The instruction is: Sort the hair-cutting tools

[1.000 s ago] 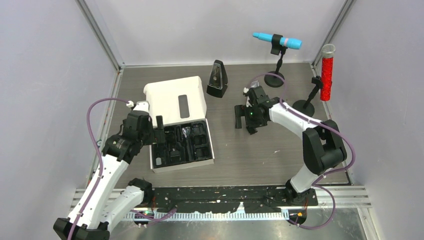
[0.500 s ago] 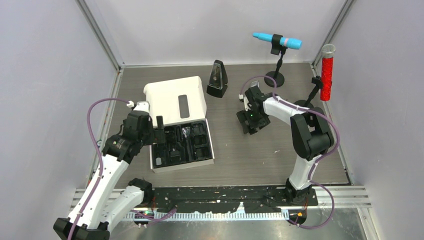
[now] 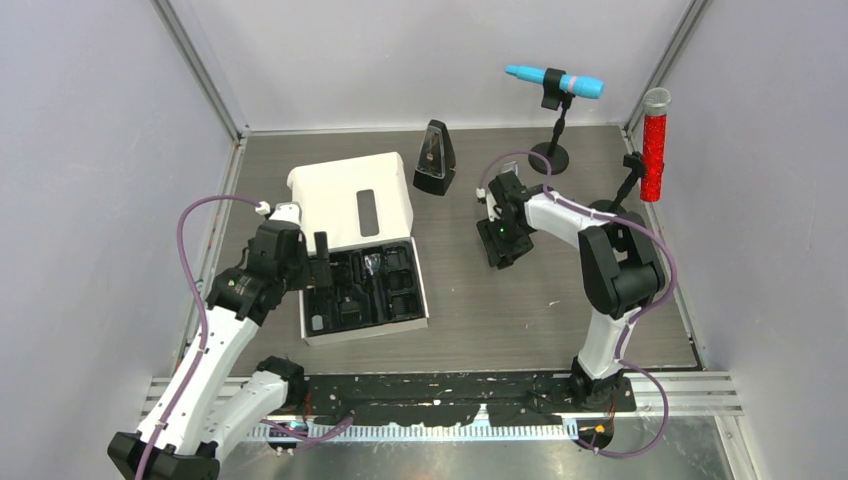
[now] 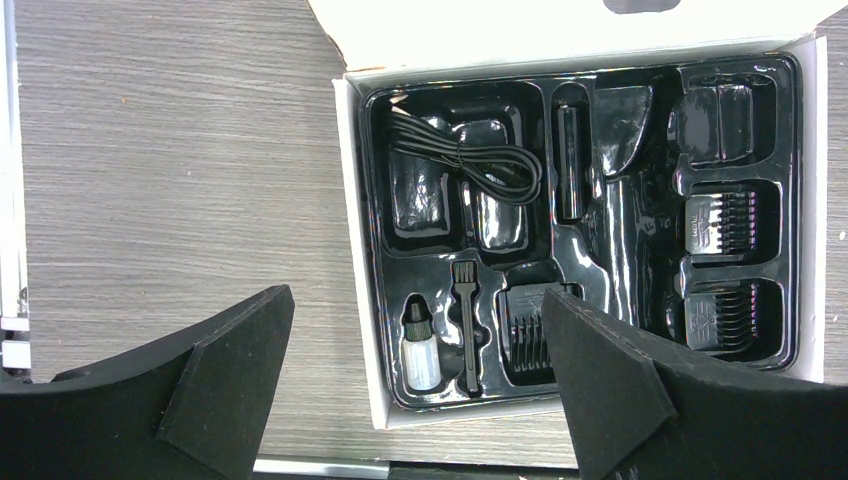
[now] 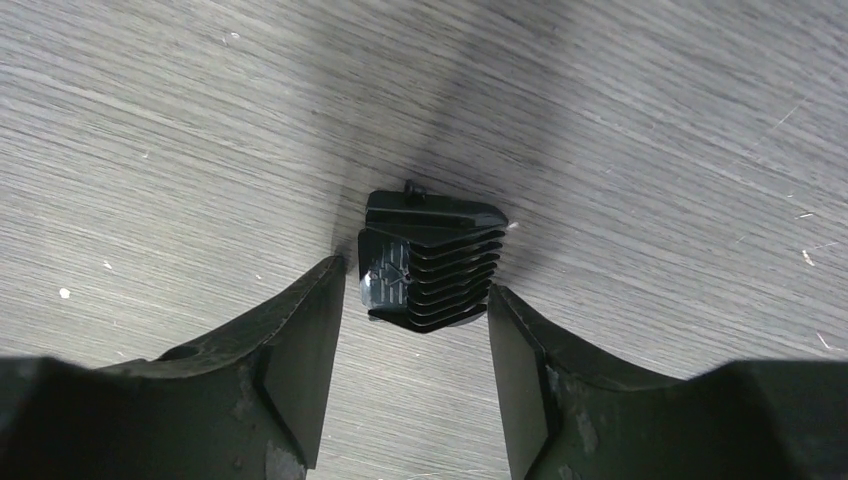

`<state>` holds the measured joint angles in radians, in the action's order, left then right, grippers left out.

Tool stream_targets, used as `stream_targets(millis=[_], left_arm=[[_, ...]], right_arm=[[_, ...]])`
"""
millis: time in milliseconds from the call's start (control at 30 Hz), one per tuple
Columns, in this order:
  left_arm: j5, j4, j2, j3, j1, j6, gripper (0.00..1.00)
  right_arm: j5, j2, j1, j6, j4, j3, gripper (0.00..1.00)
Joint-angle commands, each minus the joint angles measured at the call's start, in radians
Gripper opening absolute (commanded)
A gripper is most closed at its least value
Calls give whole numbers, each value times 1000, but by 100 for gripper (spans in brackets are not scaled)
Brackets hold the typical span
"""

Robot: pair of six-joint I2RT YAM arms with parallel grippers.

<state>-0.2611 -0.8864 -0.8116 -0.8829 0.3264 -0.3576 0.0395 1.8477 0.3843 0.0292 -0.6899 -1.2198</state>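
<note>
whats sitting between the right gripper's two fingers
A small black comb guard, lying on the table inside the open right gripper, one finger on each side. The right wrist view shows it clearly.

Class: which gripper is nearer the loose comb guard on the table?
Right. The right gripper straddles the comb guard; the left gripper hangs over the box, well away.

The white cardboard lid (image 4: 560, 25) runs off the left wrist view's top edge; the left end effector (image 4: 415, 298) covers part of the near edge of the glossy black plastic tray (image 4: 615, 215). From above, the right end effector (image 3: 498, 250) hides the small ribbed black comb guard (image 5: 430, 265), and the tray's contents are too small to tell.
</note>
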Motion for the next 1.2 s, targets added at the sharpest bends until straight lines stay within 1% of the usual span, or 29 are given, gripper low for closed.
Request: stream_targets(millis=[0, 233, 367, 533, 700, 1000, 1167], left_arm=[[13, 34, -1, 1, 2, 16, 100], [14, 35, -6, 1, 2, 17, 100], [14, 35, -8, 1, 2, 17, 100], [16, 33, -10, 1, 2, 19, 100], [17, 33, -12, 1, 2, 19, 100], [17, 31, -23, 1, 2, 20, 100], [16, 28, -29, 1, 2, 22, 100]], right_arm=[[-36, 1, 20, -6, -6, -38, 57], [-90, 24, 45, -8, -13, -63, 54], [-105, 29, 53, -17, -11, -73, 58], [-116, 31, 54, -26, 1, -73, 58], [-109, 48, 54, -23, 11, -73, 56], [-69, 73, 49, -14, 37, -55, 59], [-37, 88, 41, -14, 38, -52, 58]])
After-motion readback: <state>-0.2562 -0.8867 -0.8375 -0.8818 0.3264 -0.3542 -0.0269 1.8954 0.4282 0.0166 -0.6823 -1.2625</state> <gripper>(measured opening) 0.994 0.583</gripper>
